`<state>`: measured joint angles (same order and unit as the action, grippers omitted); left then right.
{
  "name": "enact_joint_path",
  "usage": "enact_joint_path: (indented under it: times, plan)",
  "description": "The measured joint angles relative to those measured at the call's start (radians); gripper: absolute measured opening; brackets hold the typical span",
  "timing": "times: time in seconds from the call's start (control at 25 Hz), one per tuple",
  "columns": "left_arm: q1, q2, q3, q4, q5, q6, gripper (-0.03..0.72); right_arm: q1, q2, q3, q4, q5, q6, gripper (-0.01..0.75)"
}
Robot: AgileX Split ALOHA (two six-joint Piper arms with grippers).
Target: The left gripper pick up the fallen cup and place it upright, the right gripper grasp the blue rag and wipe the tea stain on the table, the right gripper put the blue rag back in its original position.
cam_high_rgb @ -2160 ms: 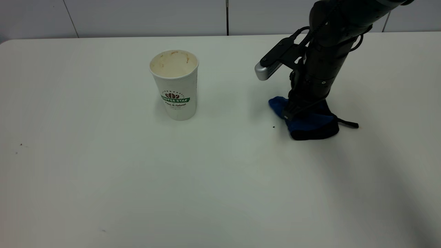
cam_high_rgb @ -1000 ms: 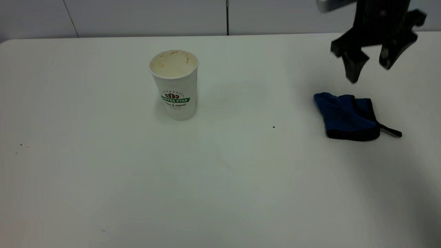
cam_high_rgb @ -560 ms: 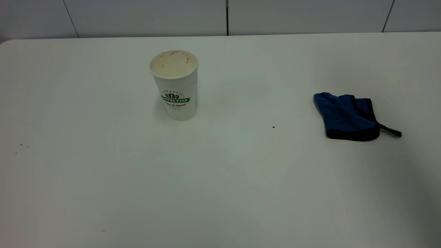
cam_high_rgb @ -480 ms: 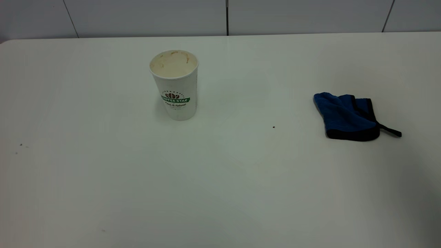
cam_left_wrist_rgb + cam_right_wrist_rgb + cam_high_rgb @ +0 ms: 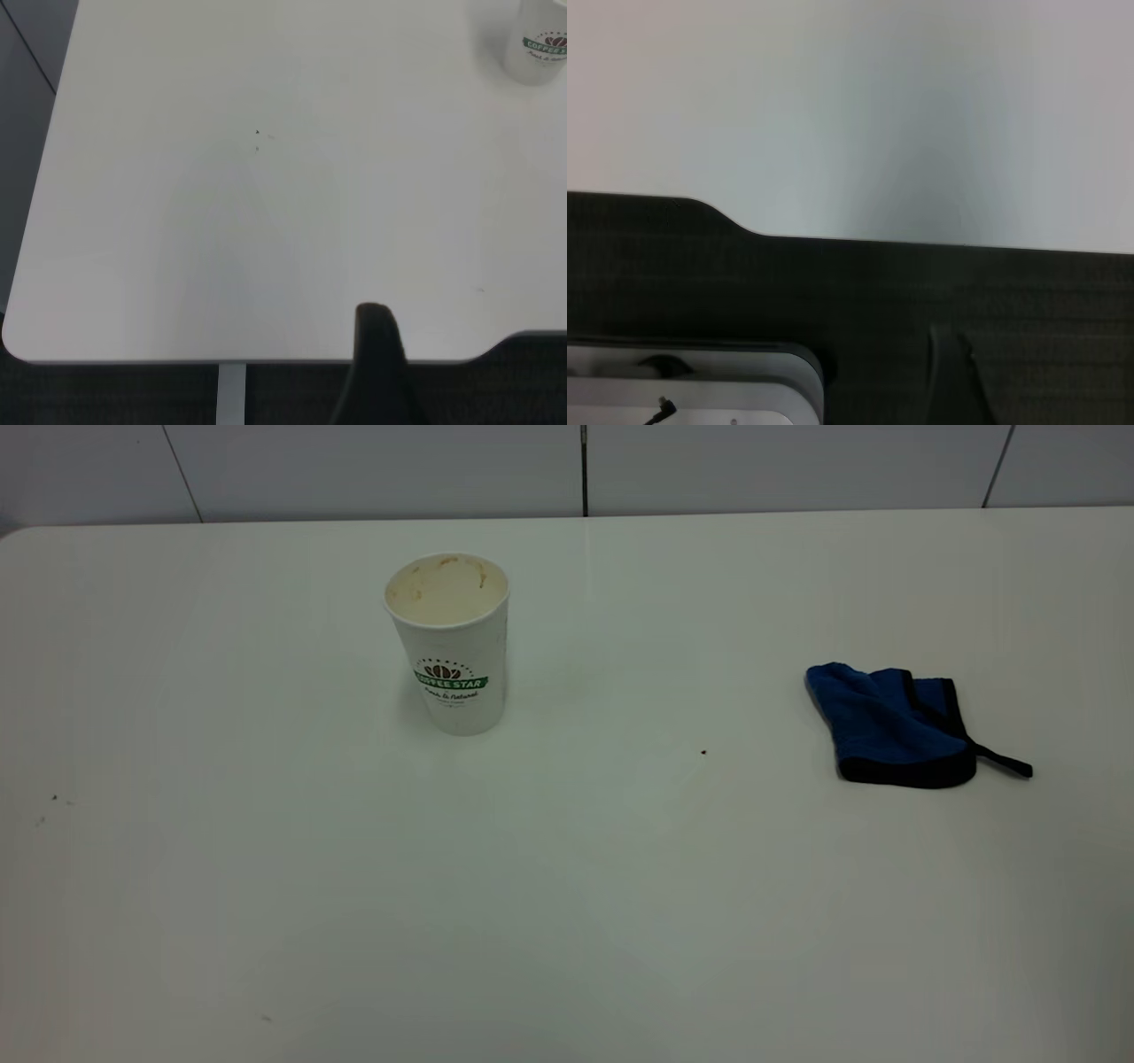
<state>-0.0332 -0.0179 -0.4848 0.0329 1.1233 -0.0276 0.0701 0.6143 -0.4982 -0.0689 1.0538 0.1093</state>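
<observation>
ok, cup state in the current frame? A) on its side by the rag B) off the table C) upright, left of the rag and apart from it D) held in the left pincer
C: the cup stands upright on the table, open end up, with the blue rag lying well to its right and no pincer on it.

Left pincer (image 5: 376, 372) above table edge; right pincer (image 5: 957, 372) off table.
</observation>
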Motion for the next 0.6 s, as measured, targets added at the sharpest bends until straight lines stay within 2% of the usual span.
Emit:
enact_joint_path:
  times: [0.12,0.6]
  plan:
    - [0.000,0.000,0.000,0.000,0.000,0.000,0.566,-0.002,-0.095,0.012,0.025,0.036,0.001,0.536]
    - [0.000,0.000,0.000,0.000,0.000,0.000,0.566,-0.002,-0.368,0.031,0.035,0.040,0.001,0.535]
